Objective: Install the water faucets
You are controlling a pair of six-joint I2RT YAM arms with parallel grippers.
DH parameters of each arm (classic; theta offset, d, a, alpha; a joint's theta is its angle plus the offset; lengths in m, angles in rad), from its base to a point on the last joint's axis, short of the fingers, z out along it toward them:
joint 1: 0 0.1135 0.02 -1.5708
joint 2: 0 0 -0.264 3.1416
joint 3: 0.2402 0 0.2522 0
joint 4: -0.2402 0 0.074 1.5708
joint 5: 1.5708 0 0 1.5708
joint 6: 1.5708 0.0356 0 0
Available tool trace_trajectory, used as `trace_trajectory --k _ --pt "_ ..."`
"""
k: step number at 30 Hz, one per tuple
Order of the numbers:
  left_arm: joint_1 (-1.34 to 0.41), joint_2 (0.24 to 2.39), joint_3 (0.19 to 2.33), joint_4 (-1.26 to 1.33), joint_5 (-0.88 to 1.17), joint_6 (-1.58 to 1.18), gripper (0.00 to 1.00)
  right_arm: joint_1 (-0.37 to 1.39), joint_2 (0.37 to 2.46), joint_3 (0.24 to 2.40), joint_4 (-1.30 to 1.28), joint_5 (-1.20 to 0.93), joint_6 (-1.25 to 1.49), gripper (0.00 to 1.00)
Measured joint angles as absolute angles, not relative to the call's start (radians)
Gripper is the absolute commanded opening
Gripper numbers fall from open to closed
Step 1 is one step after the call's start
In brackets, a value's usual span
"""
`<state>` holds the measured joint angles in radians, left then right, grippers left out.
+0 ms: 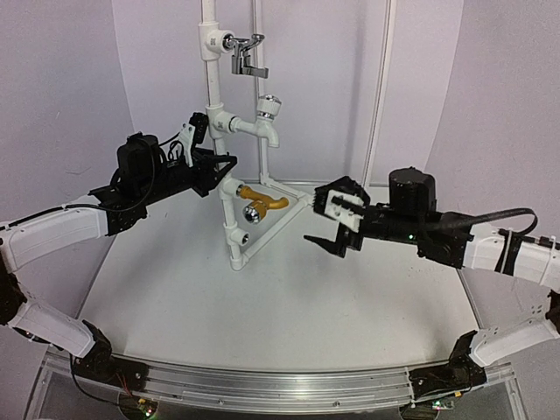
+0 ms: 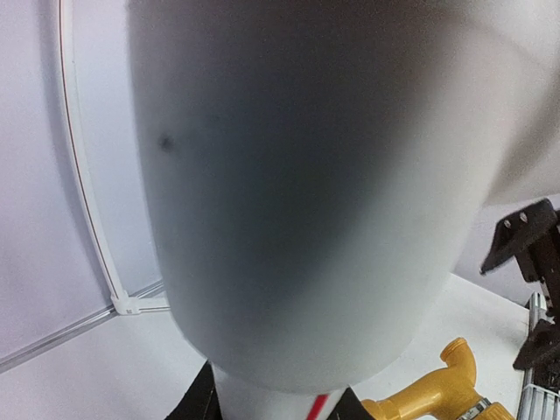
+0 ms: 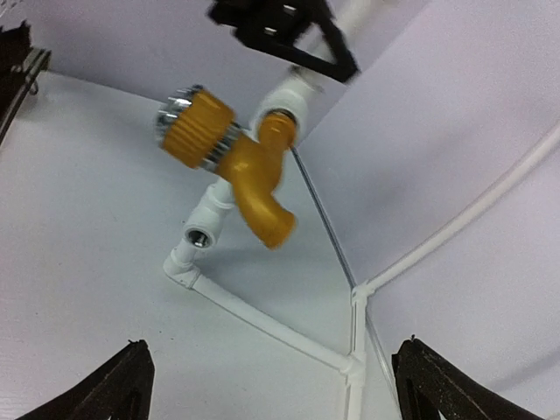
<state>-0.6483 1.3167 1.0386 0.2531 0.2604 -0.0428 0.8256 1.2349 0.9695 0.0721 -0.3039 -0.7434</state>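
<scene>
Near the golden faucet, the right end effector was spread open, the left end effector seemingly clamped on the pipe.

The faucet is mounted on the pipe frame, between the left tool and the right tool.

Clear gap between right gripper and golden tap; pipe frame, left gripper block beyond.
</scene>
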Motion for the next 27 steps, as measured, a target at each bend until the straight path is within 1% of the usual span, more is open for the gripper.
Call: trace_trajectory --k 5,8,11,15,22,27 --pt "-0.648 1.317 1.039 0.253 0.261 -0.043 0.0 0.959 1.318 0.969 0.151 -0.254 -1.046 0.82" --pt "-0.648 1.317 1.039 0.253 0.261 -0.042 0.0 0.972 1.356 0.97 0.198 -0.239 -1.146 0.75" --pt "-0.648 1.317 1.039 0.253 0.261 -0.042 0.0 0.972 1.38 0.971 0.244 -0.225 -1.214 0.72" --pt "-0.648 1.317 1.039 0.253 0.262 -0.042 0.0 0.974 1.406 0.985 0.293 -0.217 -1.273 0.7" --pt "-0.648 1.317 1.039 0.253 0.263 -0.041 0.0 0.979 1.47 1.016 0.373 -0.213 -1.313 0.63" --pt "-0.648 1.317 1.039 0.253 0.267 -0.041 0.0 0.982 1.515 1.031 0.422 -0.21 -1.317 0.61"
